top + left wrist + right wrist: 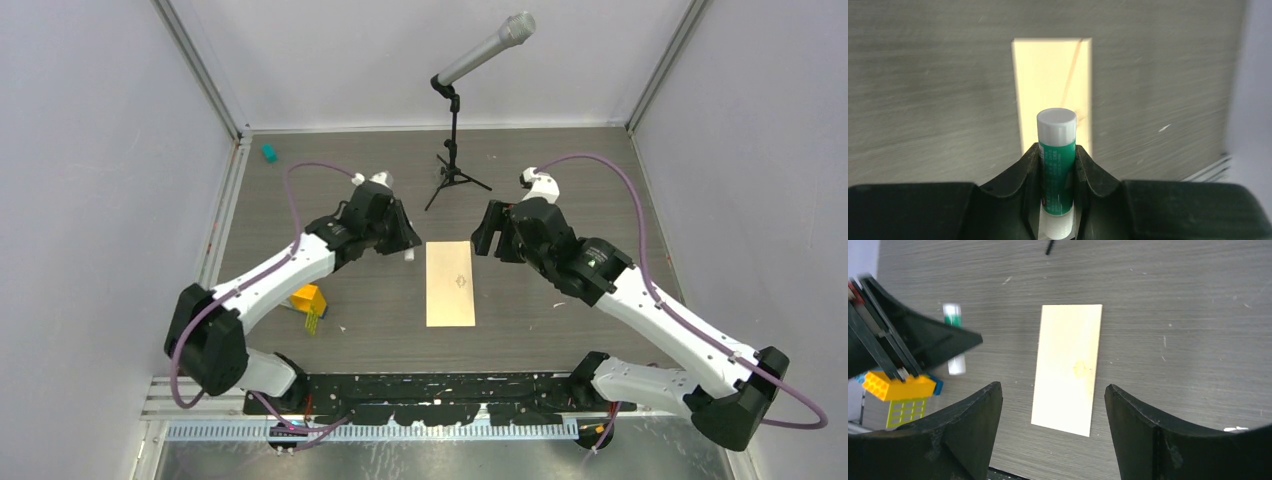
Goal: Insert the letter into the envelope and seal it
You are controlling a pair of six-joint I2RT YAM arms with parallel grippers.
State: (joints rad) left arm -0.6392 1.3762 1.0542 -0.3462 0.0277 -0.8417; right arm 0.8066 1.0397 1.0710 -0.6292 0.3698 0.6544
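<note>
Your left gripper [1057, 156] clamped the glue stick [1056, 127] beside the far-left corner of the envelope [450, 283]. Your right gripper [1053, 389] hovered with jaws wide apart, table [560, 190] showing round all four edges.

Grey wood-grain table [520, 315]: envelope [450, 283] flat at centre, mic stand [455, 165] behind, yellow bricks [309, 300] left.

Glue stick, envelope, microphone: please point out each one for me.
glue stick [1057, 167], left wrist view, on its green label.
envelope [450, 298], top external view, on its tan face just below the diamond mark.
microphone [487, 49], top external view, on its grey handle.
</note>
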